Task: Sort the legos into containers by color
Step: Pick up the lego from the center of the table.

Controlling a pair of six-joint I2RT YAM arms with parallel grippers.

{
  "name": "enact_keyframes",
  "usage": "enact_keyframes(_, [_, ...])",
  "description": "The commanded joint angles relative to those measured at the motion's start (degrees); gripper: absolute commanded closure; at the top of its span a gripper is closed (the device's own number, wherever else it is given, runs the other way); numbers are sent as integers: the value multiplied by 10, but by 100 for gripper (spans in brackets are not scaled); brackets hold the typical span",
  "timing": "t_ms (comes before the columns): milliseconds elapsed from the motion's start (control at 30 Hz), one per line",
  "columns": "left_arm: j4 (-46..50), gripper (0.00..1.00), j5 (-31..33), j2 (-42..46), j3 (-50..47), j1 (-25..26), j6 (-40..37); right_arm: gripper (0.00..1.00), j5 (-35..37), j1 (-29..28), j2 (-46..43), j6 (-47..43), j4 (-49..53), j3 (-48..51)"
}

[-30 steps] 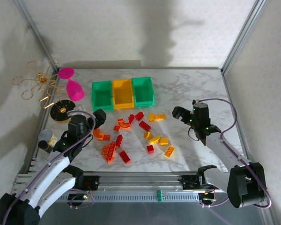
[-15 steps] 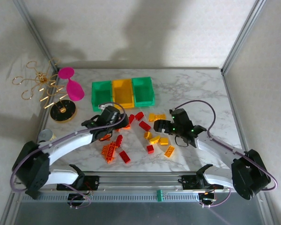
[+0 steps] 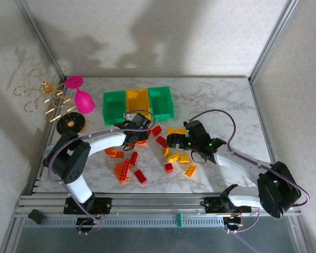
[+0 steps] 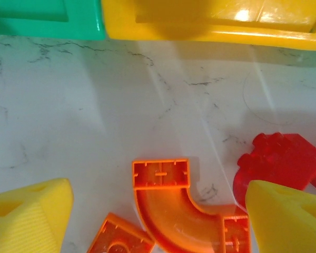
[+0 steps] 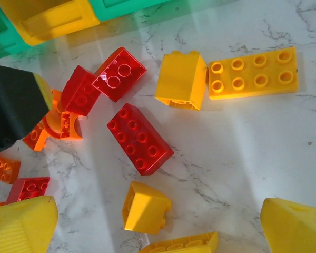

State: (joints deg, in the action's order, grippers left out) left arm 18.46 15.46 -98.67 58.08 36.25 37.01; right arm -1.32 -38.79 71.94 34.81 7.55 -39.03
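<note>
step: first picks, both arms down over the pile; nothing sorted yet as far as the top view shows
legos: scattered on the marble table (image 3: 221, 100), on the near side of the bins, between the two arms
containers: row of three at the far side, green bin (image 3: 115, 107) on the left, yellow bin (image 3: 138, 104) in the middle, second green bin (image 3: 161, 101) on the right
left gripper (image 4: 158, 211): jaws apart, straddling the orange arch (image 4: 171, 211); a gap shows on both sides and nothing is gripped
left fingertips (image 4: 29, 216): low at table level, either side of the arch
right gripper (image 5: 158, 229): spread wide and holding nothing, small yellow brick (image 5: 145, 206) just beyond the midline
red 2x4 brick (image 5: 139, 138): just far of that yellow brick, apart from it
next, left: clench on the arch, lift, carry to a bin; none is orange, so the colour mapping is a judgement call
next, right: centre on the yellow brick, drop, clench, take it to the yellow bin
risk: second orange brick (image 4: 118, 237) sits against the arch and may get dragged along
</note>
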Motion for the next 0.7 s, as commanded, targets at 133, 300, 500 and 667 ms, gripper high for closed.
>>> enact_keyframes(133, [22,25,22,-52,40,0,-15,1,24,-7,-28,5,11,0])
enact_keyframes(300, [19,33,21,-68,39,-3,-11,1,29,-6,-28,5,13,-1])
enact_keyframes(500, [24,37,34,-51,21,-4,1,1,25,-7,-20,4,10,-2])
enact_keyframes(667, [16,38,34,-27,-6,-9,7,1,26,-7,-15,4,7,-4])
